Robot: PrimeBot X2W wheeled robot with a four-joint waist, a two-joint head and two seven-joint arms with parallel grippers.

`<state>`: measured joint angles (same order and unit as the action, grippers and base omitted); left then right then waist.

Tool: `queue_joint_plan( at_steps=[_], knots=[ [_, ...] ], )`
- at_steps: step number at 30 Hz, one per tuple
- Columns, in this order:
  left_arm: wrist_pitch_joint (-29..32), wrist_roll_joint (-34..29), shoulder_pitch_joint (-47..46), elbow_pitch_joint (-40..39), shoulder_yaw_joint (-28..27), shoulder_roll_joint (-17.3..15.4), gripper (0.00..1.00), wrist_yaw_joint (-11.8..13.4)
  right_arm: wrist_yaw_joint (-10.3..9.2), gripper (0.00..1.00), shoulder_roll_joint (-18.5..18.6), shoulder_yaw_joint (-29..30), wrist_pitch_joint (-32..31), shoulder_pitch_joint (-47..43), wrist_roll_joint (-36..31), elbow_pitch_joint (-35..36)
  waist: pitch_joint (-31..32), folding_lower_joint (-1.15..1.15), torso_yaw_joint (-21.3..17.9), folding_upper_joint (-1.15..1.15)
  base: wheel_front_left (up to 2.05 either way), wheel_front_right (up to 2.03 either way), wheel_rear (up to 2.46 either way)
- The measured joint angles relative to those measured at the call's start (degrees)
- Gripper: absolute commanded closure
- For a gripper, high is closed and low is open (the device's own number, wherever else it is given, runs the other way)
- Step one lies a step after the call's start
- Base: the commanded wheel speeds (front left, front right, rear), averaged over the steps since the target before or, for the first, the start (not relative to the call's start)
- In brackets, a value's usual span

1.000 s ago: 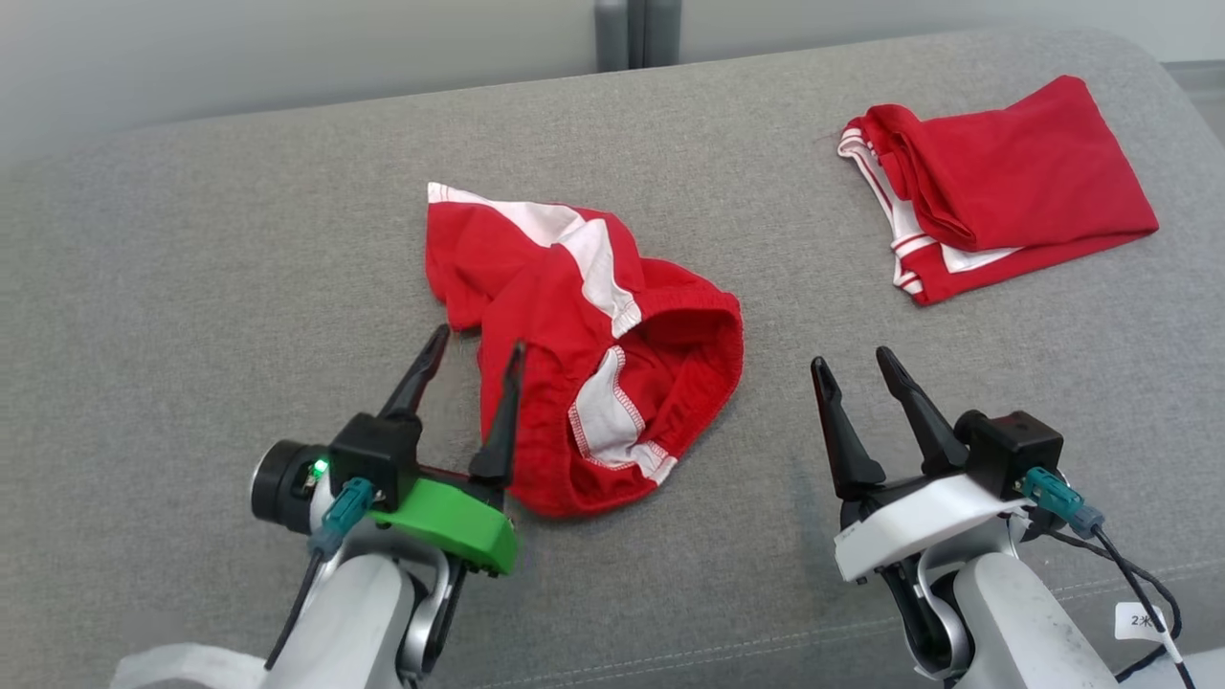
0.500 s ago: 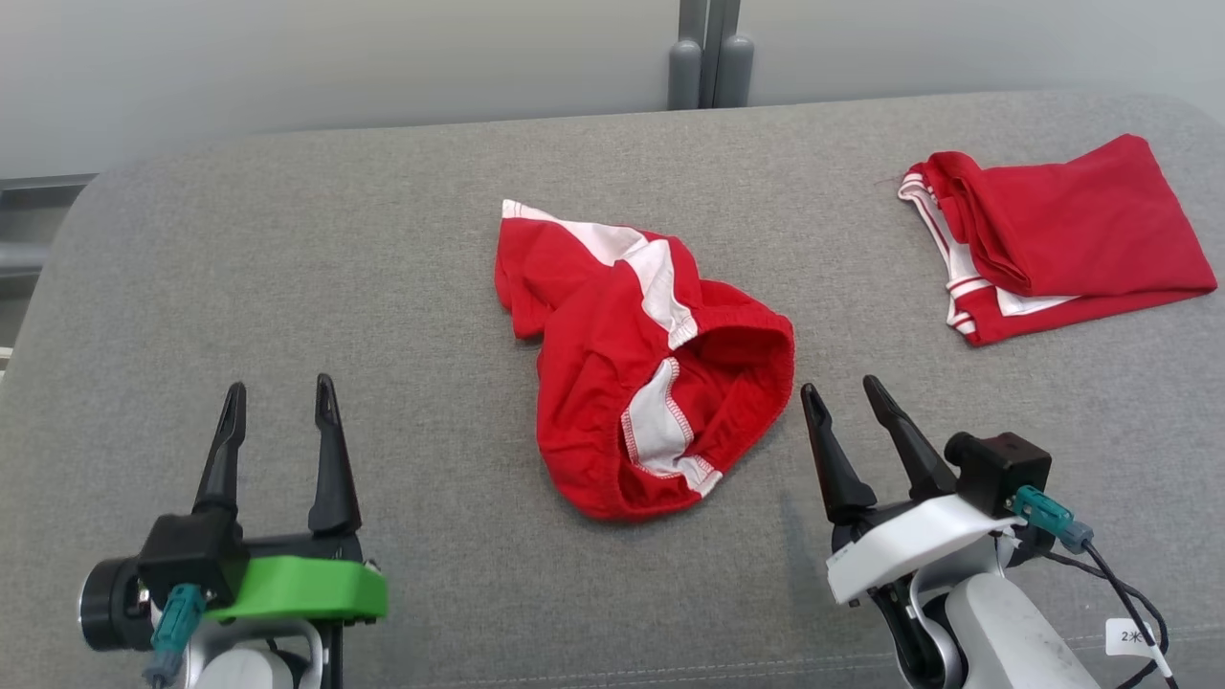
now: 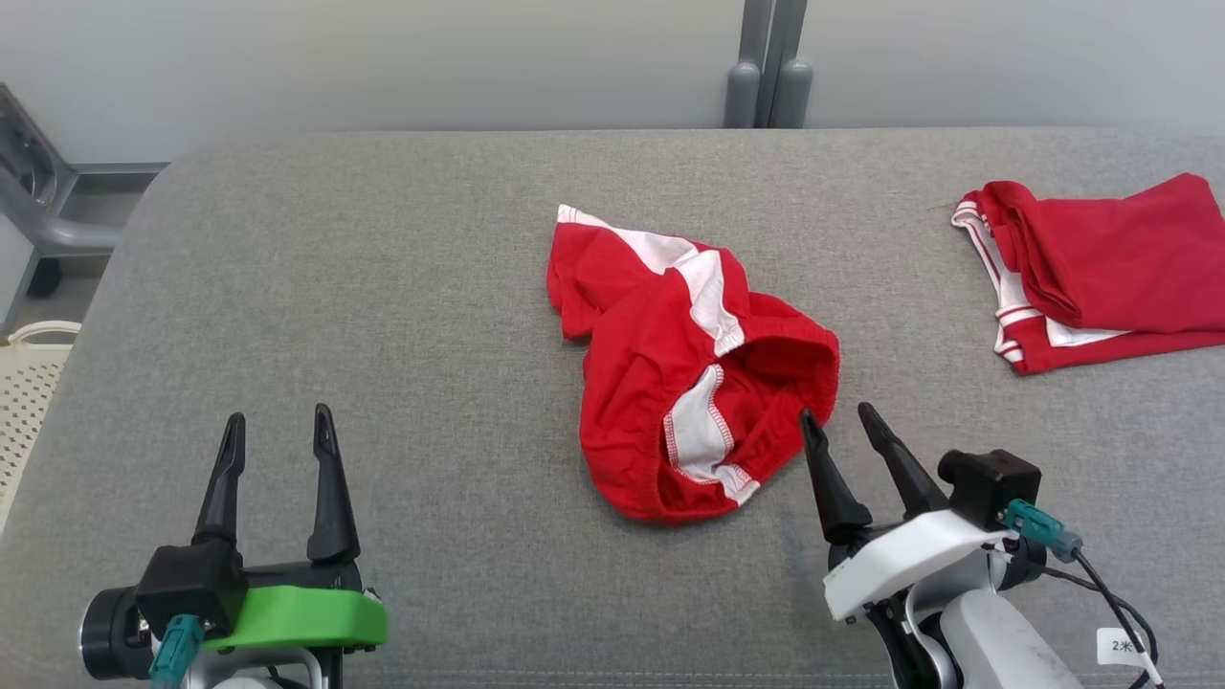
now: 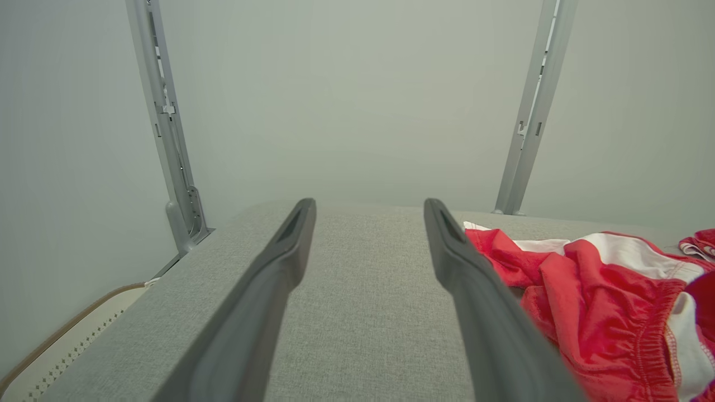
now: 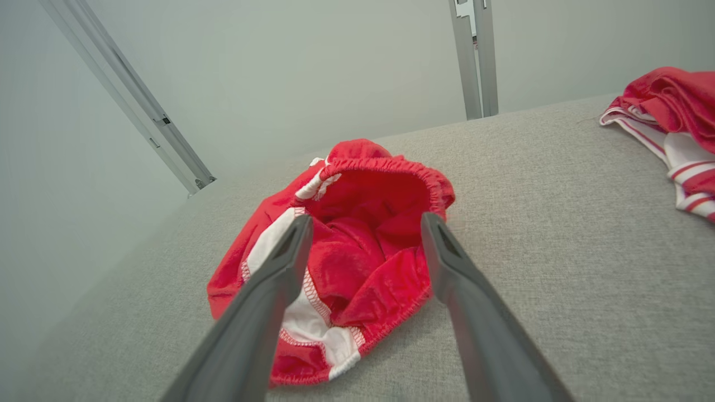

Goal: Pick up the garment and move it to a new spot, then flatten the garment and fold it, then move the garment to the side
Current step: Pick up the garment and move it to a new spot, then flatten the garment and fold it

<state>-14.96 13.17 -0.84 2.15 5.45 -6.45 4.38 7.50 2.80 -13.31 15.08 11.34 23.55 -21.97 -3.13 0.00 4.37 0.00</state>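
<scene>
crumpled red shorts (image 3: 660, 383) lie mid grey cushion (image 3: 383, 287), look soft, light, floppy, probably best pinched at the elastic waistband just beside the right gripper (image 3: 835, 411); it and the left gripper (image 3: 278, 414) both gape wide, empty.

A pale grey wall (image 3: 383, 57) ran across the top of the frame. Below it, a desk (image 3: 335, 287) covered in grey woven fabric took up most of the view. Two grey metal uprights (image 3: 766, 67) stood behind it at upper centre. A grey metal frame (image 3: 38, 191) and a white perforated basket (image 3: 29, 383) sat at the left edge. The light was soft and even.
</scene>
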Motion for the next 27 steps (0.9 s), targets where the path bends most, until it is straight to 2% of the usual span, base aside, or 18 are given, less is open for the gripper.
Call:
queue_joint_plan(
  at_steps=[13,27],
  knots=[
    [0.0,-1.3,0.0,1.1,-1.4,2.0,0.00,-2.3,0.00,0.00,0.0,-2.3,0.0,8.1,0.8,-9.7,-0.1,0.00,3.5,0.00,0.00,0.00,0.00],
    [0.0,-1.9,-1.1,1.7,-1.9,3.3,0.00,-3.8,0.00,0.00,0.0,-0.8,0.0,16.9,2.6,-21.3,-2.6,0.00,9.1,0.00,0.00,0.00,0.00]
  ],
)
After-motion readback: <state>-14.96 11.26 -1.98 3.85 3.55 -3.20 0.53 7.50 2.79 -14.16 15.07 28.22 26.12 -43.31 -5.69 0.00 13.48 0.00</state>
